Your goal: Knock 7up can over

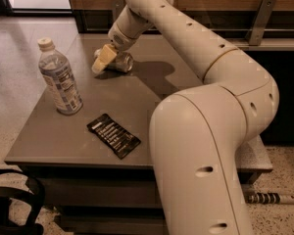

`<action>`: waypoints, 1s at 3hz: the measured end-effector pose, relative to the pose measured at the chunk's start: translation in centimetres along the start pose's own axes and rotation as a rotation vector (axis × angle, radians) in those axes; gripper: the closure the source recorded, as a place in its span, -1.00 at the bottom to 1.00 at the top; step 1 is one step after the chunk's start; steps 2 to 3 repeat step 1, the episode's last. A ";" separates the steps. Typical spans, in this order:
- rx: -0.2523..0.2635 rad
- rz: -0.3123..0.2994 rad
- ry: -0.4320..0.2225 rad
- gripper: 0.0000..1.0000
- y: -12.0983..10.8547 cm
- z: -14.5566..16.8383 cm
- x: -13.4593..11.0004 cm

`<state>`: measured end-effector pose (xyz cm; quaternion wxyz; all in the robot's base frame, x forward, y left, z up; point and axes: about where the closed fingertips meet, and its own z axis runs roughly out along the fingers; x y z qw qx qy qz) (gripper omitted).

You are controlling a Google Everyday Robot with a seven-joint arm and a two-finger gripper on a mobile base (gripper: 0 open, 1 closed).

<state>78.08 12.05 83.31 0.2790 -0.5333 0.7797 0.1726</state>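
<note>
Cream dimpled arm (220,82), seemingly tan gripper (99,65) upper-left

The cream-coloured arm (206,67) fills the near right corner of the tabletop (54,136). It bends at a bulky elbow over the right edge, then reaches back and left along the far edge. The wrist (125,33) slants downward. The tan claw (102,60) points down and left, low near the far edge, left of centre.

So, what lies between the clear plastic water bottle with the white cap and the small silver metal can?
In the camera view, the gripper sits close beside the can; from it to the bottle there is only bare grey tabletop.
</note>
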 end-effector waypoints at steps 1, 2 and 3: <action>0.000 0.000 0.000 -1.00 0.0 0.0 0.0; 0.000 0.000 0.000 -1.00 0.0 0.0 0.0; 0.000 0.000 0.000 -1.00 0.0 0.0 0.0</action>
